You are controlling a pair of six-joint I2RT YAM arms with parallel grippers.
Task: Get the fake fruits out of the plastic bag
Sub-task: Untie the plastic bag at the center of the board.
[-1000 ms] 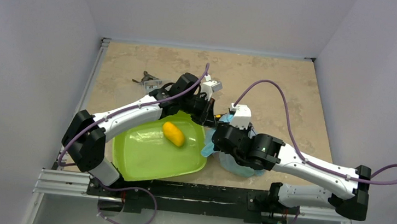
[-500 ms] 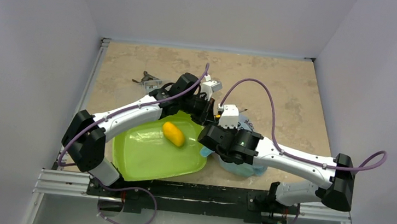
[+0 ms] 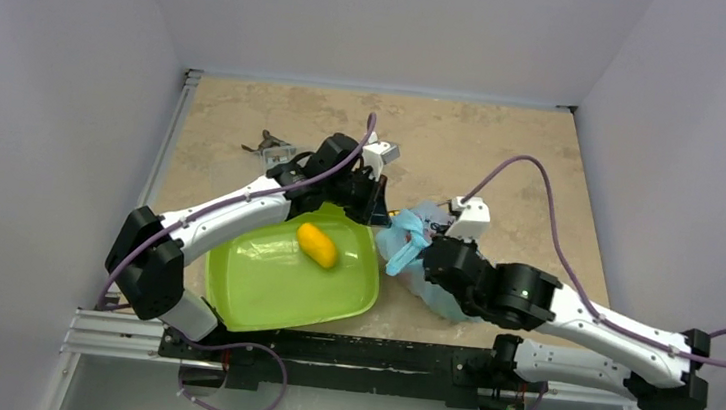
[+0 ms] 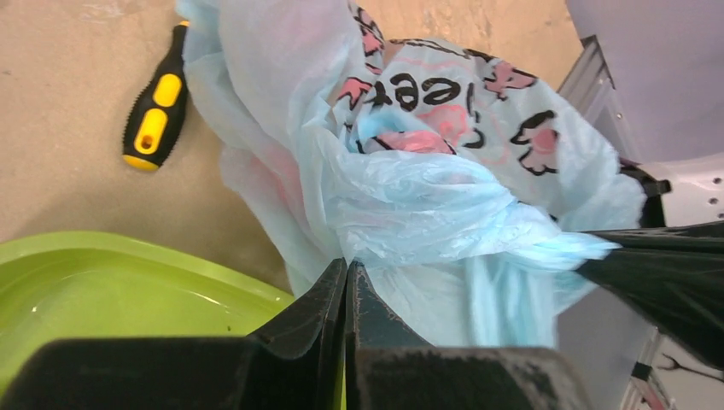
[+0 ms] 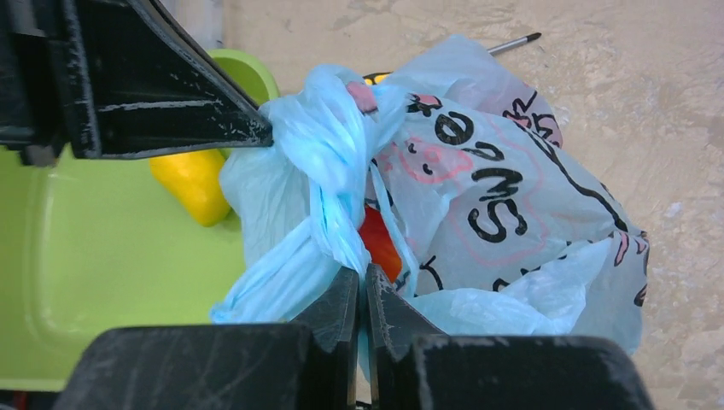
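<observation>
Both grippers are pinching the plastic bag (image 3: pixel 404 241)
Left gripper (image 4: pixel 346 273) is clamping shut on its left fold; right gripper (image 5: pixel 360 282) is squeezing shut on the twisted neck.

High rear view looking down, close wrist views, sharing plastic bag (image 4: pixel 444 196)

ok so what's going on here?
Both arms have hold of the plastic bag, which sits on the table just right of the green tray. The left gripper is pinched shut on a bunched fold near its top, and the right gripper is shut on a twisted strand of the same bunch. A red-orange fruit shows inside the bag; one orange-yellow fruit lies in the tray.
</observation>
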